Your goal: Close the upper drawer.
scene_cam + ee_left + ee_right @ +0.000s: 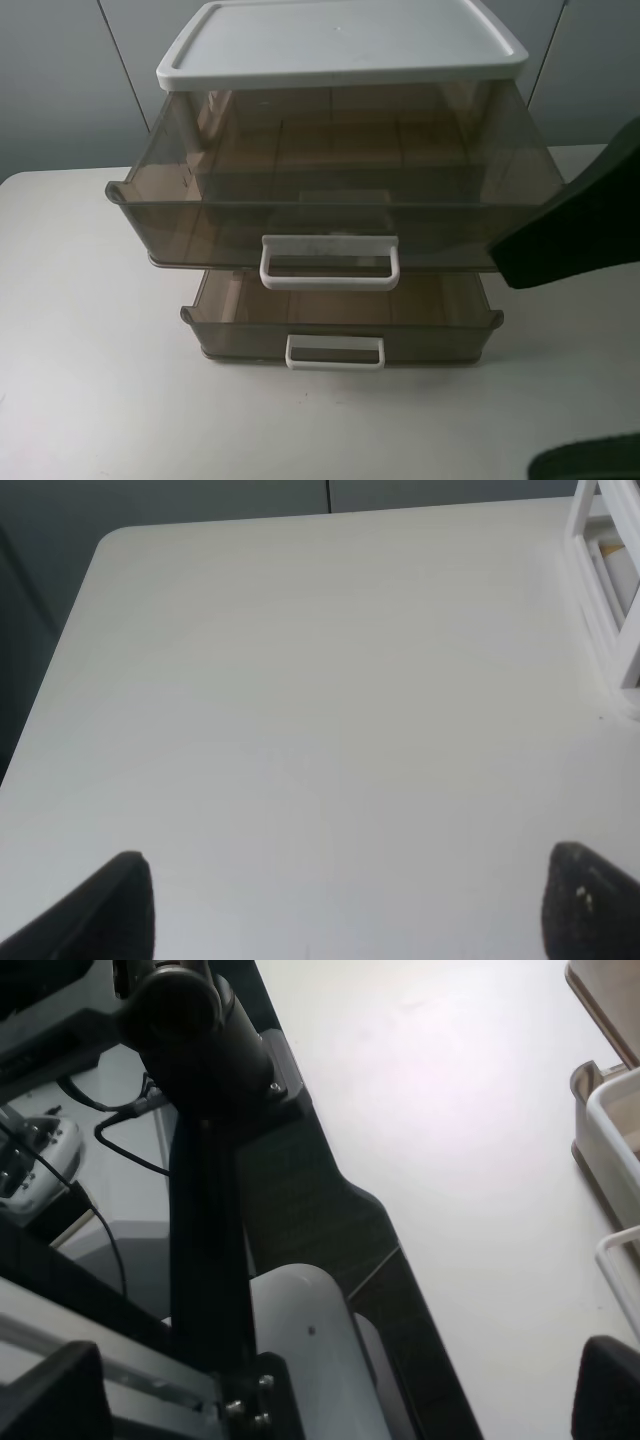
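White table [80,380]; upper drawer [210,215] open, apart from left fingers [112,912], right fingers [610,1388]; both spread.

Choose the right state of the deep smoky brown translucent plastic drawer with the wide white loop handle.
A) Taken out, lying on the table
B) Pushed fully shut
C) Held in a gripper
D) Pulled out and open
D: the smoky brown upper drawer and its white loop handle stand well forward of the white cabinet top, so its inside shows from above.
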Controlling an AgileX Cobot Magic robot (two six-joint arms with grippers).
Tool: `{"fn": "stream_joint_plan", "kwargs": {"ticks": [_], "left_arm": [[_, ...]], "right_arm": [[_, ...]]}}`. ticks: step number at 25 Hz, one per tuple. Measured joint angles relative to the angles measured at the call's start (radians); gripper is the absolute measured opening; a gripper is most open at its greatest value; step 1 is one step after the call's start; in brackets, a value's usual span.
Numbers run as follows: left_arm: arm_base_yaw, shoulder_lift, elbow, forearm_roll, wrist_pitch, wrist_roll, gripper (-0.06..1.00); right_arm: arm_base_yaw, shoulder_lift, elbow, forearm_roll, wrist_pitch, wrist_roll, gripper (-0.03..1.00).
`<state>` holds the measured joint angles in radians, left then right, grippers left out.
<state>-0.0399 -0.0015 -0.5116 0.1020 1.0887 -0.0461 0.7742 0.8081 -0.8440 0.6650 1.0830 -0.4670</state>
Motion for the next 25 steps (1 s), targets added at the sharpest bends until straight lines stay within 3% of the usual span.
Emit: {"fn": "stream_joint_plan", "kwargs": {"ticks": [8, 20, 25], "left_arm": [[0.0, 0.0, 0.0, 0.0, 0.0, 0.0, 0.74], [0.0, 0.0, 0.0, 0.0, 0.0, 0.004, 0.74], [0.0, 0.0, 0.0, 0.0, 0.0, 0.004, 0.74]], "right_arm": [[0.234, 0.154, 0.0, -0.194, -0.244, 0.255, 0.7], [0.251, 0.366, 0.047, -0.238, -0.547, 0.542, 0.7], [0.254, 0.397, 0.047, -0.396, -0.635, 0.719, 0.7]]}}
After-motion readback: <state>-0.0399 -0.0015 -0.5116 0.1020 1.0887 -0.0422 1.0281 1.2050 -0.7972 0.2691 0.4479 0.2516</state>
